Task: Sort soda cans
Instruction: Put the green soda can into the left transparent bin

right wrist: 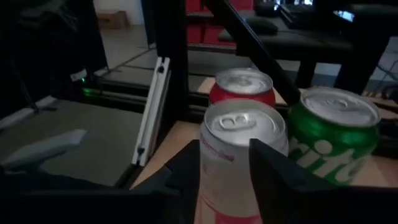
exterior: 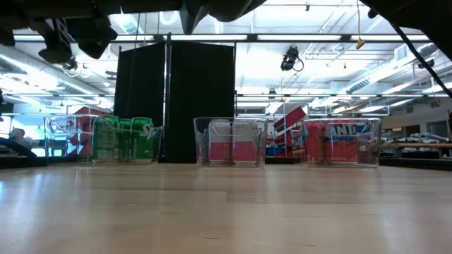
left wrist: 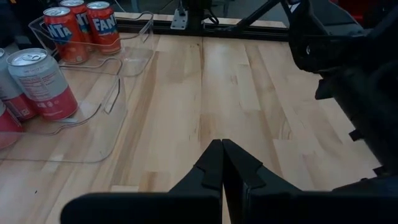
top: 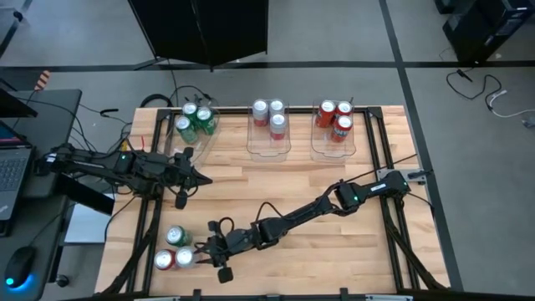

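Note:
Three cans stand at the table's near left corner: a green one (top: 175, 237), a red one (top: 165, 260) and a silver-white one (top: 185, 257). My right gripper (top: 201, 249) reaches across the table to them and is open. In the right wrist view it (right wrist: 224, 152) faces the silver-white can (right wrist: 242, 134), with a finger toward each side and just short of it. The red can (right wrist: 242, 87) and the green can (right wrist: 329, 134) stand behind. My left gripper (top: 203, 177) is shut and hovers over the table's left middle; its fingertips (left wrist: 222, 149) meet above bare wood.
Three clear bins line the far edge. The left bin (top: 201, 142) holds green cans (top: 195, 121), the middle bin (top: 269, 149) holds silver-white cans (top: 272, 117), and the right bin (top: 333, 152) holds red cans (top: 334, 117). The right arm (top: 318, 205) crosses the table diagonally. Cables and a laptop lie off the left edge.

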`<state>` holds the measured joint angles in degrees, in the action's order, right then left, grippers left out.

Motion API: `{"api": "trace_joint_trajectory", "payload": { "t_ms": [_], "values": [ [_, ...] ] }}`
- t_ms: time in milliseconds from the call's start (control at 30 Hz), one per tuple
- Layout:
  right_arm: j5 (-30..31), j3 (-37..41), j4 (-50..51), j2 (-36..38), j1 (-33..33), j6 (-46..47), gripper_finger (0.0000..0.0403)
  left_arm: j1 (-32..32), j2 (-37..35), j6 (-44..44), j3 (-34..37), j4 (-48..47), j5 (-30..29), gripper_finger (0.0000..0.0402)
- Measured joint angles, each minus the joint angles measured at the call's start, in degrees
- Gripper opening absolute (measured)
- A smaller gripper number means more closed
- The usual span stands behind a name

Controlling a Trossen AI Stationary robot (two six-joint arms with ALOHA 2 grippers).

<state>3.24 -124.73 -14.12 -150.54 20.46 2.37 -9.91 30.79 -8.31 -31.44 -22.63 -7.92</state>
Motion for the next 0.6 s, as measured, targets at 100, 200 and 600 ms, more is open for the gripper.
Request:
{"api": "trace_joint_trajectory", "payload": {
  "t_ms": [100, 200, 600],
  "values": [
    [0.09, -0.02, -0.50, 0.00, -0.13, 2.20, 0.0160, 0.00, 0.01, -1.09, 0.00, 0.02, 0.01, 0.0003],
    [0.34, -0.01, -0.31, -0.11, -0.58, 5.34, 0.0216, 0.00, 0.01, -1.81, 0.00, 0.02, 0.02, 0.0003],
    [5.55, 0.20, 17.59, 5.97, 1.05, -4.06, 0.0166, -0.65, 4.15, -5.28, -2.59, 0.38, 7.75, 0.0003]
  ]
}}
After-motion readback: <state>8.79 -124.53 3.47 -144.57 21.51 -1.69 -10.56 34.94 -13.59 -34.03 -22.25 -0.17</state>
